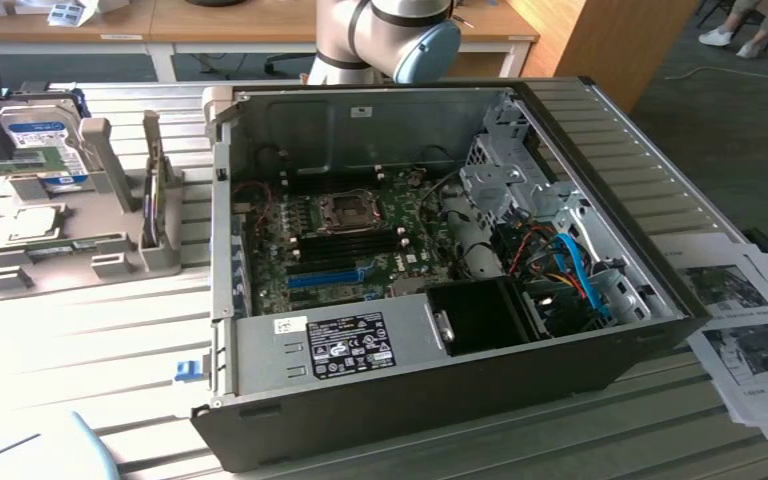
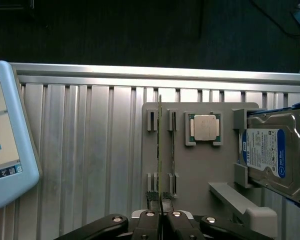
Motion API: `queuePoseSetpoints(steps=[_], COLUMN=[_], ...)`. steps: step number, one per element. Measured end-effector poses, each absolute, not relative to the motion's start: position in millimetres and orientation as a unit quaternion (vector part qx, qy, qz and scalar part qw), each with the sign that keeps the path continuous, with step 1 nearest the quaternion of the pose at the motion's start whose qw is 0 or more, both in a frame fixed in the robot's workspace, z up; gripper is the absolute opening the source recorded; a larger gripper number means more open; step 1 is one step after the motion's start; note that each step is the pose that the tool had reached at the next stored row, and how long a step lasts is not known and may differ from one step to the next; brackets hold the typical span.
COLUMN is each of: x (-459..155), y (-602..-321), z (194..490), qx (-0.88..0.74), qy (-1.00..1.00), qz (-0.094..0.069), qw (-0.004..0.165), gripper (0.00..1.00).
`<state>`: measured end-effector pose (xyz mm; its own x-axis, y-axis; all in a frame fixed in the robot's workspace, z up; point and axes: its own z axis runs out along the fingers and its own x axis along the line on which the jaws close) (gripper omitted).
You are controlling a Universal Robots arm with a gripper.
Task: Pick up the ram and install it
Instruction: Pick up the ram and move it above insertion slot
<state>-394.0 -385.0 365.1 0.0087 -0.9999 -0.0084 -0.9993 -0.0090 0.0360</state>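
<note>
The pincer (image 2: pixel 160 200) holds the thin green ram stick (image 2: pixel 159 150) up in the air, clear above the grey slotted holder (image 2: pixel 200 170). It is already lifted out.

An open computer case (image 1: pixel 357 110) lies on a slatted metal table (image 1: pixel 91 330) with its motherboard (image 1: pixel 344 240) exposed, and printed papers (image 1: pixel 744 320) lie at the exterior view's right. A grey holder (image 2: pixel 200 170) carries a CPU (image 2: pixel 205 127) with a tilted hard drive (image 2: pixel 272 155) beside it. A blue-rimmed tablet (image 2: pixel 5 140) lies well apart.
</note>
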Motion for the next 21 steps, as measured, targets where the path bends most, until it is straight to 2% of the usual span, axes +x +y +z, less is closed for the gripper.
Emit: queuePoseSetpoints(steps=[4, 21], x=[-393.9, -393.8], y=[-384.9, -384.9], z=[365.0, 371.7], qx=[0.71, 0.71], qy=[-0.704, -0.704], qz=[-0.022, -0.023], qw=[0.013, 0.015], gripper=[0.11, 0.11])
